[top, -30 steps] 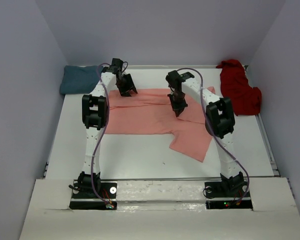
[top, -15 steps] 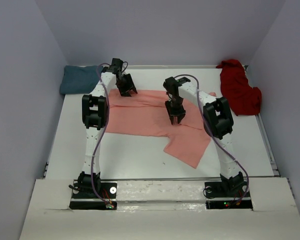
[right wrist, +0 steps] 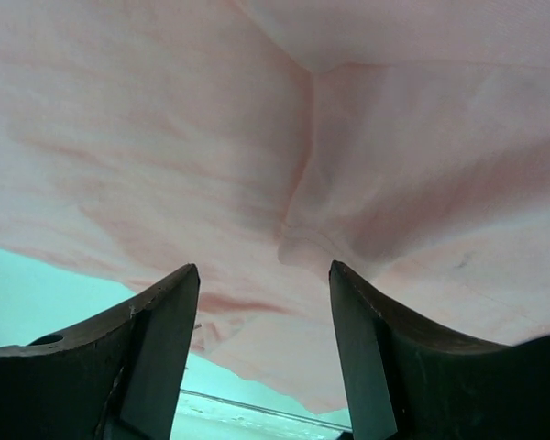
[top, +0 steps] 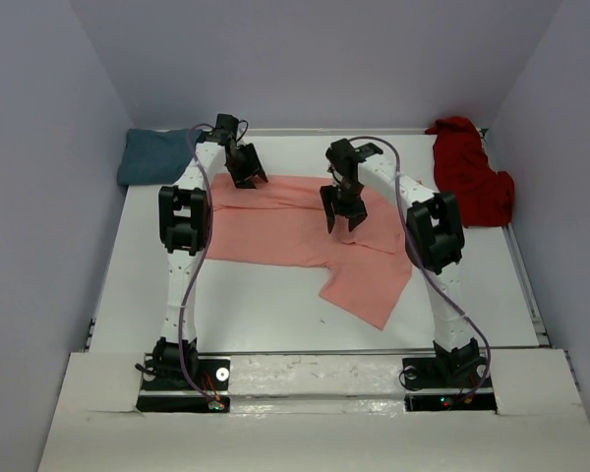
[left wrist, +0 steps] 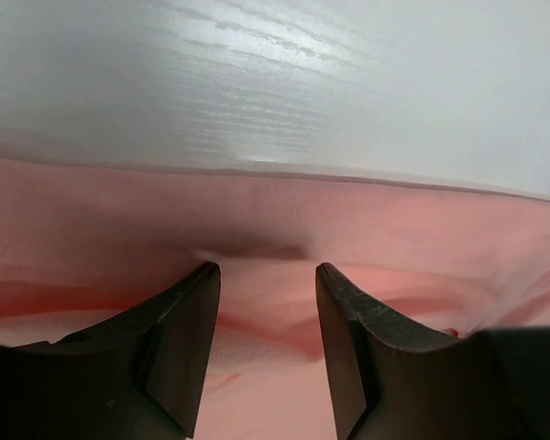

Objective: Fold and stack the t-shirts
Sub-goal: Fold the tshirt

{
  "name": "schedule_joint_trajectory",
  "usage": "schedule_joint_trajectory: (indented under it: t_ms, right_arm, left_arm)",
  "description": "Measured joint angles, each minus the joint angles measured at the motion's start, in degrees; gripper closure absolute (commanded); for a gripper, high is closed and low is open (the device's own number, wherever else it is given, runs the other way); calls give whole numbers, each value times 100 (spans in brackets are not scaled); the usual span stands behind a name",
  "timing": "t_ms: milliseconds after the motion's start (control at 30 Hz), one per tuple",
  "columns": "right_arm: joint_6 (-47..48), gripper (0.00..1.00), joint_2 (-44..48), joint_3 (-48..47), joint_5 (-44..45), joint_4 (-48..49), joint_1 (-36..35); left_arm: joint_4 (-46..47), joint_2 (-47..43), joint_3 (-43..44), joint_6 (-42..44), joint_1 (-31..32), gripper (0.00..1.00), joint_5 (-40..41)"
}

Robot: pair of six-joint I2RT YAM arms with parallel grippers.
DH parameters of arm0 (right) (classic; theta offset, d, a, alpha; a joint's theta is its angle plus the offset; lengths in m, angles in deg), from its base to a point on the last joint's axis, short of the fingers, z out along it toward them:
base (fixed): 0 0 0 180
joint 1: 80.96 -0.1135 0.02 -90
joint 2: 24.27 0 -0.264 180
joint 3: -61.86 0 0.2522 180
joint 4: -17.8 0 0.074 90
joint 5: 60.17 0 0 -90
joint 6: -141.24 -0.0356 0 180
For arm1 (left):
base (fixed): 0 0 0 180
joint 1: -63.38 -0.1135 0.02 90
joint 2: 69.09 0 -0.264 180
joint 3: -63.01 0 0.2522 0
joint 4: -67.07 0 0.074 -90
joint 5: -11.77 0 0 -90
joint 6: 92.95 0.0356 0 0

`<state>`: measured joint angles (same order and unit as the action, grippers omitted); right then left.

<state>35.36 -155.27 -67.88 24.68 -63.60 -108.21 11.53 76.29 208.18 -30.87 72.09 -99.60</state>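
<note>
The salmon-pink cotton t-shirt (top: 275,231) lies partly folded across the middle of the white table (top: 256,310). A folded teal blue-green t-shirt (top: 152,155) sits at the far left corner and a heaped dark red t-shirt (top: 469,182) at the far right edge. The left gripper (top: 246,181) hangs over the pink shirt's far hem with its jaws apart, as a second ago, while the right gripper (top: 340,224), then pinched shut on the cloth, now stands apart just above it, and the shirt's near right flap has slid leftward.

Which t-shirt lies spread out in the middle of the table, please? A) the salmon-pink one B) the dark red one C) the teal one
A: the salmon-pink t-shirt lies spread mid-table, while the teal t-shirt sits folded and the dark red t-shirt bunched at the far corners.
</note>
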Motion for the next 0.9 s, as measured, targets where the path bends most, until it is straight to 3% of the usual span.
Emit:
schedule_joint_trajectory:
  t_ms: [300, 567, 900]
  right_arm:
    - [-422, 39, 955, 852, -551, 999, 1161]
    - [-726, 39, 1038, 1172, -863, 1633, 1834]
    - [-920, 39, 1368, 2210, -986, 2059, 2752]
  left_arm:
    - [688, -485, -315, -177, -258, 39, -459]
    - [1209, -1574, -850, -256, -199, 38, -876]
    - [1248, -1856, -1506, -168, -57, 38, -1281]
